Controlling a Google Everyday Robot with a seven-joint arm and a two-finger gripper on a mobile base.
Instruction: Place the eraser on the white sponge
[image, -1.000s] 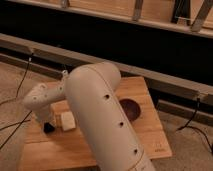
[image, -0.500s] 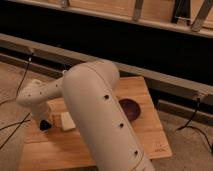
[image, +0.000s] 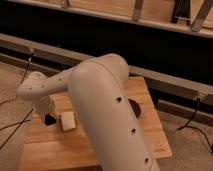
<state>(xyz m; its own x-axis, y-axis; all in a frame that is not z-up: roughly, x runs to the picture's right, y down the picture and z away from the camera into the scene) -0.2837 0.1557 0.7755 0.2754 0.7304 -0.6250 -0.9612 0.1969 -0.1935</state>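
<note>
My gripper (image: 48, 119) hangs below the pale wrist at the left side of the wooden table (image: 60, 155), raised clear of the top. It shows only as a small dark shape, and I cannot tell the black eraser apart from it. The white sponge (image: 67, 121), a cream squarish pad, lies flat on the table just right of the gripper, close to it and uncovered. My big pale arm crosses the middle of the view and hides much of the table.
A dark purple bowl (image: 134, 108) sits on the table right of the arm, mostly hidden by it. Black cables run over the floor at left (image: 12, 125) and right (image: 192, 127). A dark wall with a ledge runs behind.
The wrist and gripper rose clear of the table, staying just left of the sponge. The sponge has not moved.
</note>
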